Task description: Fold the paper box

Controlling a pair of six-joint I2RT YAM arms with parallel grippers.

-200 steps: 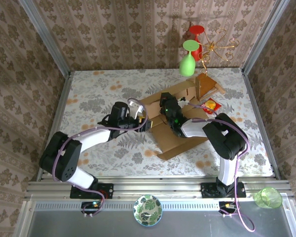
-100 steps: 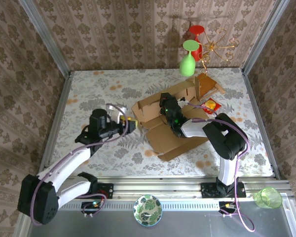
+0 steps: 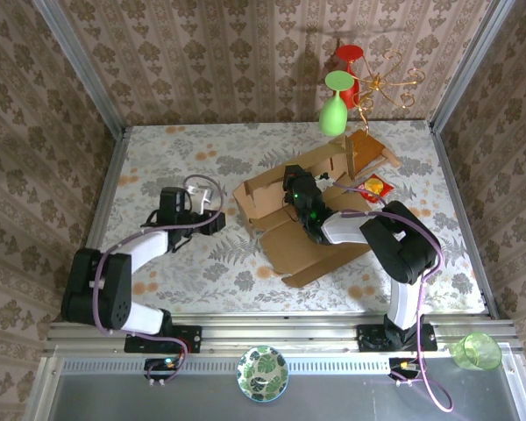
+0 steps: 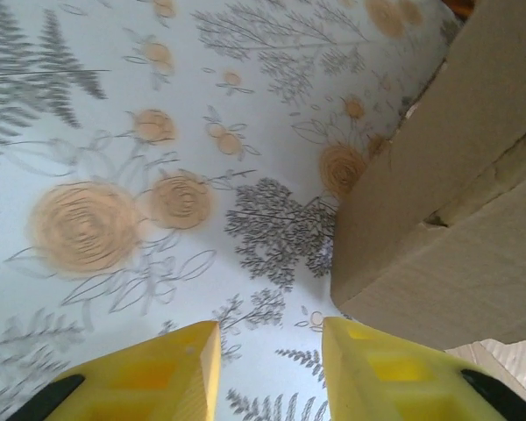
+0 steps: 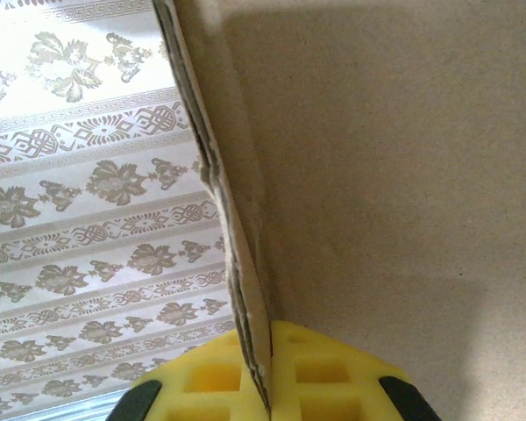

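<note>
**At Table Centre: Box Wall Clamped by Right Arm, Left Jaws Free**

Slightly right of the centre of the table, the paper box is laid on the floral cloth, with its left-hand wall raised and further flaps lifted at the far end. Its long axis is judged to run diagonally, from the near side toward the far right. The outline is partly hidden by the right arm.

The right gripper is positioned over the box interior. In the right wrist view, the yellow pads are seen pressed onto the edge of an upright cardboard wall. The jaws are thus closed on the paper box, with only the board's thickness between them.

The left gripper is located over bare cloth just beside the raised left wall, apart from it. In the left wrist view, the fingers are seen partly open with only cloth in the gap, and nothing is held. The box corner is presented ahead of the jaws and to their right.

The coming move is judged to turn on this offset. The outer face of the raised wall is turned toward the left gripper, which is the nearer free gripper. The short gap to the right must be closed before that wall can be pushed or pinched.
</note>
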